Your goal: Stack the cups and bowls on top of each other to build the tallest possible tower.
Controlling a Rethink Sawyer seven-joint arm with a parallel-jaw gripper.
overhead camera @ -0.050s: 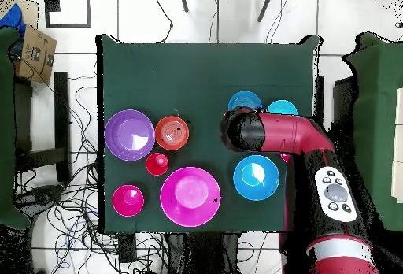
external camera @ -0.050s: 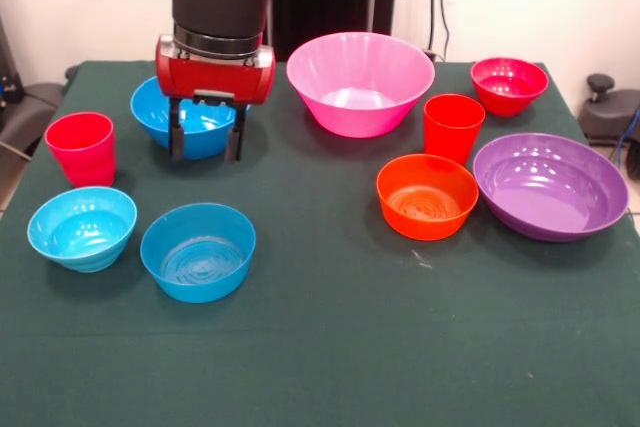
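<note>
Nothing is stacked yet: every cup and bowl stands alone on the green table [external camera @ -0.050s: 330, 347], so the task is at its opening step, choosing and reaching for a first piece.

The gripper [external camera @ -0.050s: 207, 137] hangs at about ten o'clock from the table's middle in the front view, its two dark fingers [external camera @ -0.050s: 177, 132] spread apart and empty. It appears to hover over the far rim of the small blue bowl [external camera @ -0.050s: 190, 122]; whether a fingertip touches that rim I cannot tell.

In the front view, the pinkish-red cup [external camera @ -0.050s: 81, 148] stands at nine o'clock, with the small light-blue bowl [external camera @ -0.050s: 82, 228] and the small blue bowl [external camera @ -0.050s: 198, 251] side by side at about eight o'clock. The large pink bowl [external camera @ -0.050s: 360, 82] sits at twelve. To its right, the small red bowl [external camera @ -0.050s: 509, 85] is at two o'clock, the orange-red cup [external camera @ -0.050s: 453, 126] just in front of it, and the small orange bowl [external camera @ -0.050s: 427, 196] and the wide purple bowl [external camera @ -0.050s: 550, 185] at three.

From overhead, the arm [overhead camera @ -0.050s: 275, 133] covers most of the pinkish-red cup.

My reading is that the next move calls for lowering the spread fingers astride one bowl wall, pinching it, and carrying it onto a broad base such as the pink or purple bowl.
</note>
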